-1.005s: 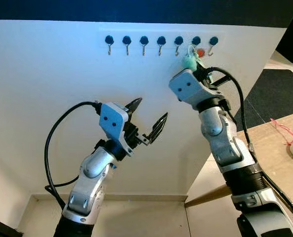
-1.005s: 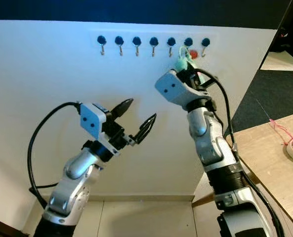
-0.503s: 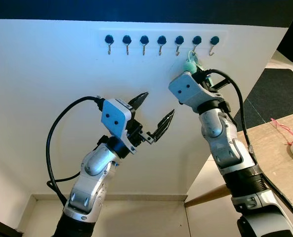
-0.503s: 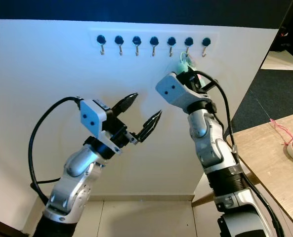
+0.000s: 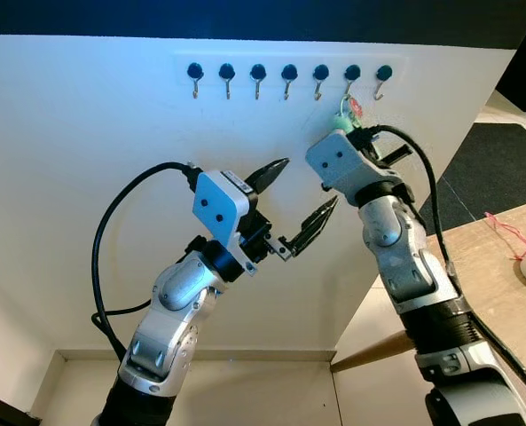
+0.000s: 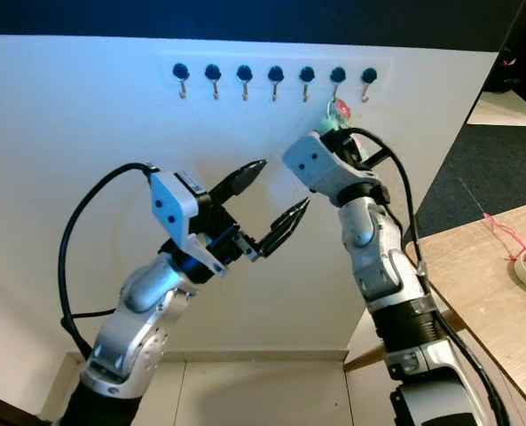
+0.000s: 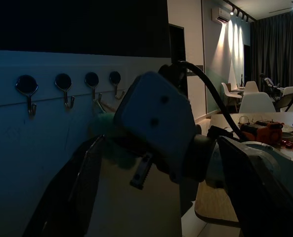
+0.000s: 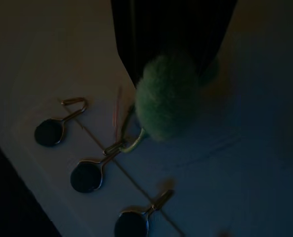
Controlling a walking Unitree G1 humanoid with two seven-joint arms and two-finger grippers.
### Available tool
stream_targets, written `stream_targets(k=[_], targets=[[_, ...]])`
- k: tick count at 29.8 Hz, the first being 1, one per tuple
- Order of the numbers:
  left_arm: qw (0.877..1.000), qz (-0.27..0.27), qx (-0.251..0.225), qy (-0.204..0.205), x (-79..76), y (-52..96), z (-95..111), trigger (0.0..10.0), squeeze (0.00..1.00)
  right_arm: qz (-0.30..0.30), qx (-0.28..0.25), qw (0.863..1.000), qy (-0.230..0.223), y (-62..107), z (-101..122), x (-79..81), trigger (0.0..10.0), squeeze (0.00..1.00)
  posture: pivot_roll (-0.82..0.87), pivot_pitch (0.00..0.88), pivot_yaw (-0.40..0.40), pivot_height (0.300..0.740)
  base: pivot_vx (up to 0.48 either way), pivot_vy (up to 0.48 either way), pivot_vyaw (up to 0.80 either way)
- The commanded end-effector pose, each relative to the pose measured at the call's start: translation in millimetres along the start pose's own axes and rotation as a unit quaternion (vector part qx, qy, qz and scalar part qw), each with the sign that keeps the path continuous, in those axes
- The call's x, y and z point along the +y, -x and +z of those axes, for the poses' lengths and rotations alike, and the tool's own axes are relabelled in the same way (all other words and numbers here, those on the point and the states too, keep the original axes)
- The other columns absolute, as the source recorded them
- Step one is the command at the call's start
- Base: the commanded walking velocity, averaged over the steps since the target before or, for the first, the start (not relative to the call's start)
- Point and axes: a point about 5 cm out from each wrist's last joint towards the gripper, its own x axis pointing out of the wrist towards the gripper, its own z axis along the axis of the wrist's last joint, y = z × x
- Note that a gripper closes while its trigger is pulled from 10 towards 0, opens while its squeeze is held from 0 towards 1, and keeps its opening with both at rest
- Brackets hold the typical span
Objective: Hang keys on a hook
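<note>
The right gripper (image 5: pixel 349 124) is pinching the green pompom keychain (image 8: pixel 168 101), its ring (image 8: pixel 131 143) touching the second hook from the right (image 5: pixel 350 78). Hanging looks nearly done; seating and release remain. The left gripper (image 5: pixel 303 201) is hovering lower left, fingers spread.

Ahead of my pincers stands a white wall (image 5: pixel 85 177) under a dark band (image 5: pixel 245 16). Right of them lie a wooden counter (image 5: pixel 493 266) and dark carpet (image 5: pixel 493 160); beige floor (image 5: pixel 245 390) spreads below.
</note>
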Motion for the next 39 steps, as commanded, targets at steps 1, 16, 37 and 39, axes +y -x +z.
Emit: stream_targets(k=[1, 16, 37, 39], targets=[[1.0, -0.009, 0.0, -0.01, -2.1, -1.2, 3.0, 10.0, 0.0, 0.02, 0.018, 0.999, -0.02, 4.2, -9.7, 6.9, 10.0, 0.02, -0.01, 0.085, -0.037, 0.74, 0.0, 0.0, 0.0], [1.0, -0.005, 0.0, -0.013, -0.8, -1.4, 3.4, 10.0, 0.0, 0.022, 0.025, 0.999, -0.005, 3.4, -12.5, 6.8, 10.0, 0.0, -0.01, 0.083, -0.036, 0.74, 0.0, 0.0, 0.0], [0.975, 0.201, 0.076, -0.064, 40.7, 58.4, -36.9, 10.0, 0.0, 0.057, 0.056, 0.996, -0.036, 101.0, -69.2, 57.5, 10.0, 0.0, 0.0, 0.105, -0.018, 0.74, 0.0, 0.0, 0.0], [0.95, 0.254, 0.175, -0.054, 48.0, 97.3, -75.4, 10.0, 0.0, 0.106, 0.137, 0.981, -0.083, 129.5, -103.7, 84.4, 10.0, 0.0, 0.0, 0.102, -0.008, 0.74, 0.0, 0.0, 0.0]])
